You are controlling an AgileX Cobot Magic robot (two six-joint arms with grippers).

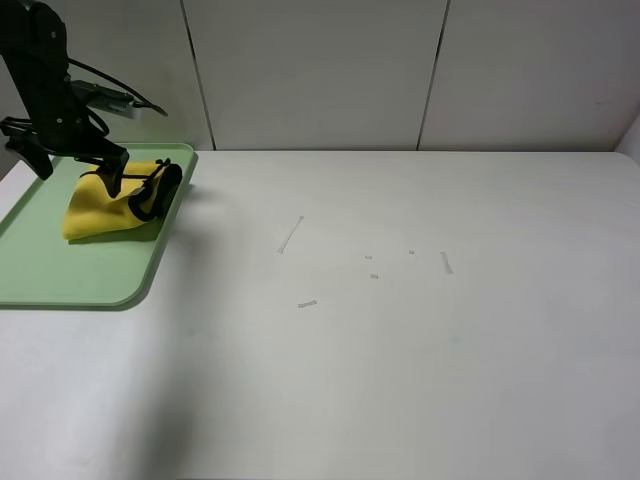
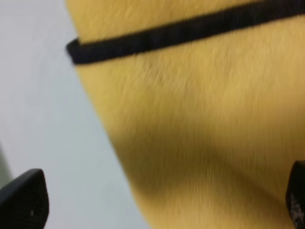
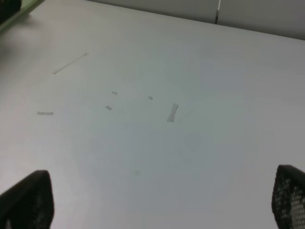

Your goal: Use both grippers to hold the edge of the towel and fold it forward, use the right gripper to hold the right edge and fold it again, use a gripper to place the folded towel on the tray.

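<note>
The yellow towel (image 1: 95, 212) lies folded and bunched on the pale green tray (image 1: 60, 275) at the far left. Its black trim (image 1: 155, 192) is gathered at its right end. My left gripper (image 1: 112, 178) hangs just over the towel's back edge with its jaws wide apart, holding nothing. In the left wrist view the gripper (image 2: 157, 205) is close above the towel (image 2: 205, 124); the black edge (image 2: 181, 31) runs across it, and the tray floor (image 2: 43, 119) shows beside it. My right gripper (image 3: 157, 200) is open and empty over the bare table; it is out of the exterior high view.
The white table (image 1: 400, 350) carries several small tape marks near its middle (image 1: 290, 235), also in the right wrist view (image 3: 171, 113). A panelled wall (image 1: 320, 70) stands behind the table. A corner of the tray (image 3: 24, 9) shows in the right wrist view.
</note>
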